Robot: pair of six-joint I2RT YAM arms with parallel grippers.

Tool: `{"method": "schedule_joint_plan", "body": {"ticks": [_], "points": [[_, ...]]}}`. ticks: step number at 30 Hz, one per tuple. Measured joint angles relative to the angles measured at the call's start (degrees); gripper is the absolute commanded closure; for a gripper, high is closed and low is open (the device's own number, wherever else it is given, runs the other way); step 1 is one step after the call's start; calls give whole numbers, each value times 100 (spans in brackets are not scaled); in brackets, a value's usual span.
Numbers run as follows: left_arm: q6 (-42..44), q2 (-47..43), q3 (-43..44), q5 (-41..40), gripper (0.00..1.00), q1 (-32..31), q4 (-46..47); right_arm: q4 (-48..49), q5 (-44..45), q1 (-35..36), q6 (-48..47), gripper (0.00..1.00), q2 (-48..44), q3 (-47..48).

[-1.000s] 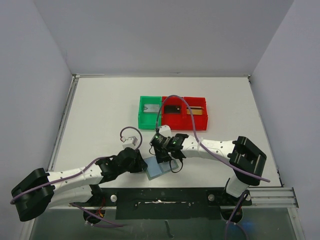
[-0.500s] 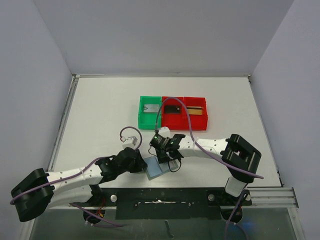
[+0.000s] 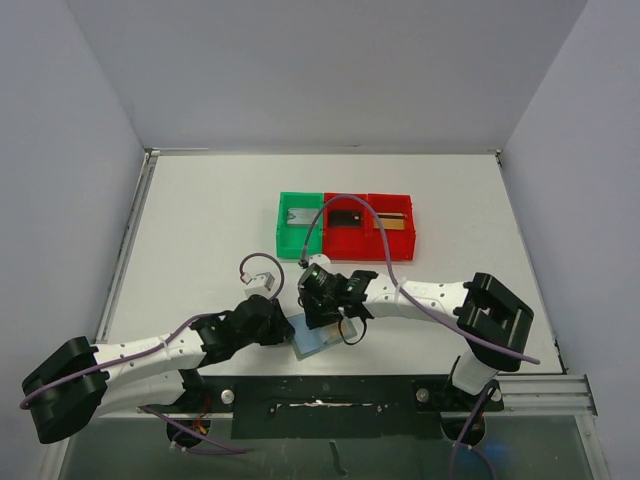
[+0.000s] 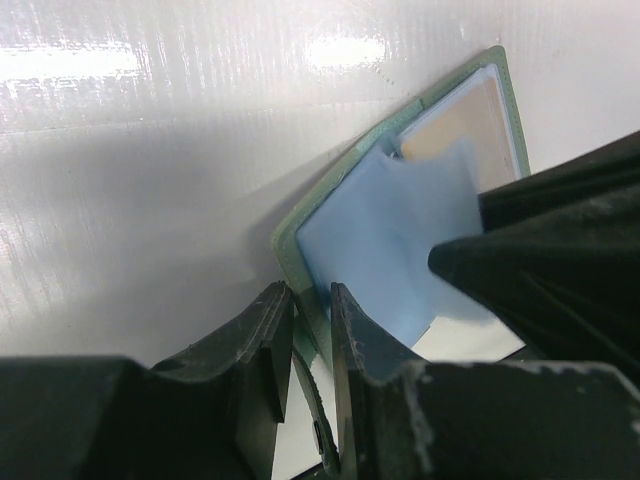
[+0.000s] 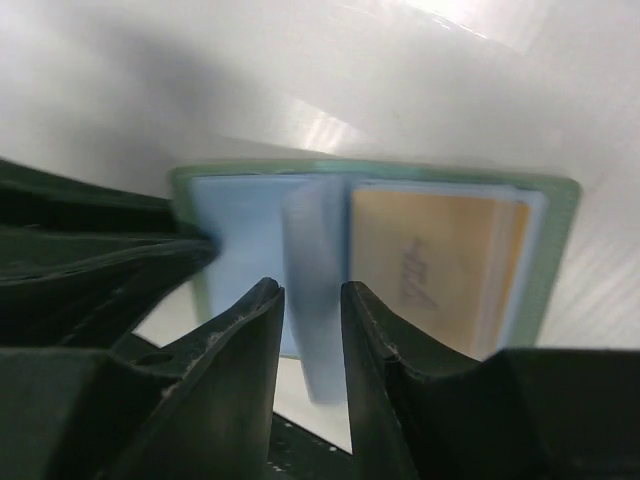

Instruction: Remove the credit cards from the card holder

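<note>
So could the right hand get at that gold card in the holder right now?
Probably yes. The card holder lies open, the gold card faces up in its pocket, and the right hand hangs just over it; only a pale flap sits between its fingers.

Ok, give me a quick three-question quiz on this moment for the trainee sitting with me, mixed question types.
1. True or false: the card holder lies folded shut on the table.
2. In the right wrist view, the card showing in the holder is: A black, B gold-tan, C red.
3. Fill in: the ____ gripper pinches the holder's edge.

Key
1. False: it lies open, with both panels showing.
2. B.
3. Left: the left gripper is closed on the holder's edge.
</note>
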Motion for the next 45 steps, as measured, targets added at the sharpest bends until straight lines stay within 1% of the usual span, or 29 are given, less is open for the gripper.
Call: {"method": "schedule_joint_plan", "body": {"ticks": [6,8,9,10,16,22,25,29,33,36,41,45], "points": [[-2,0,0,2,81,0,4,682,-662,7,0,65,-142,-39],[-2,-2,0,2,81,-2,2,846,-846,7,4,61,-142,-92],[-4,-9,0,2,81,-2,2,914,-916,4,7,57,-142,-122],[-4,-22,0,0,80,-2,4,1027,-1025,2,17,55,-142,-175],[-92,-297,-61,-120,67,0,-155,1735,-1665,-133,203,54,-142,-568],[-306,-973,-293,-315,51,4,-479,2500,-2164,-365,568,54,-111,-1021],[-341,-1196,-372,-404,45,7,-601,2612,-2203,-387,654,50,-133,-1082],[-350,-1309,-391,-442,41,11,-481,2363,-1906,-382,658,44,-533,-1117],[-321,-1211,-389,-407,38,9,-177,1827,-1279,-426,619,42,-1233,-1115],[-291,-988,-376,-339,38,9,15,1414,-859,-573,564,41,-1484,-1113],[-243,-577,-267,-221,39,11,173,673,-334,-706,472,41,-1298,-1095],[-188,-354,-164,-162,46,28,168,214,-114,-533,372,40,-839,-861]]}}
